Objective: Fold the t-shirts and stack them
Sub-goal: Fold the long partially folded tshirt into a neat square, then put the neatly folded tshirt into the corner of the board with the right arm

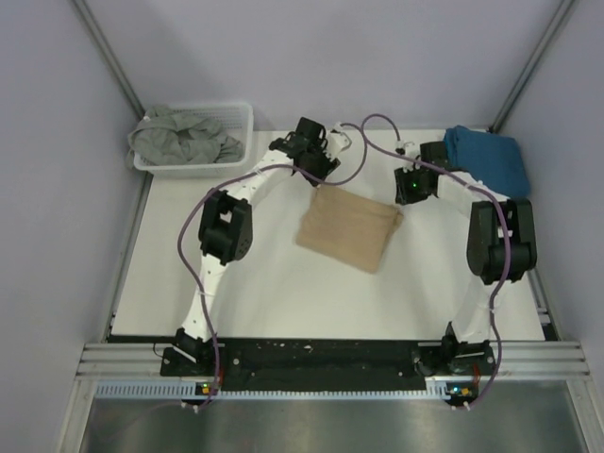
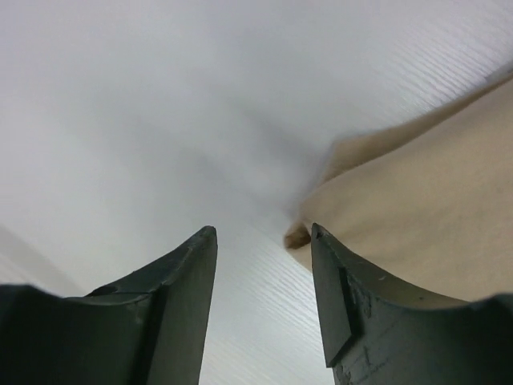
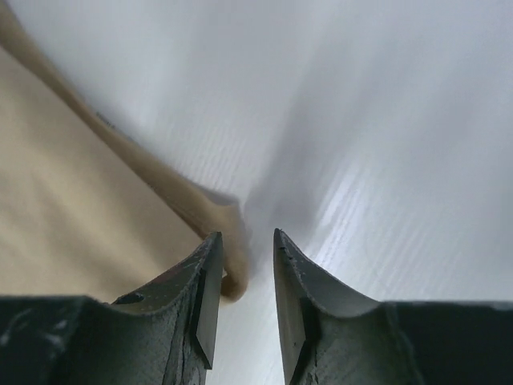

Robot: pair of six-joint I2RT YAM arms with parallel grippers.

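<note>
A tan t-shirt [image 1: 347, 229] lies folded into a rectangle in the middle of the white table. My left gripper [image 1: 324, 173] hovers at its far left corner. In the left wrist view the left gripper [image 2: 263, 233] is open over bare table, with the tan t-shirt [image 2: 417, 200] just right of the right finger. My right gripper [image 1: 411, 192] is at the far right corner. In the right wrist view the right gripper [image 3: 244, 234] stands narrowly open, nothing pinched, and the tan t-shirt [image 3: 80, 192] lies to its left. A teal-blue t-shirt [image 1: 489, 156] lies folded at the back right. A grey-green t-shirt [image 1: 184, 140] is bunched in the basket.
A white slatted basket [image 1: 241, 118] stands at the table's back left corner. Purple cables loop from both arms over the table's far half. Grey walls close in the back and sides. The arm bases sit on a black rail [image 1: 321, 359] at the near edge.
</note>
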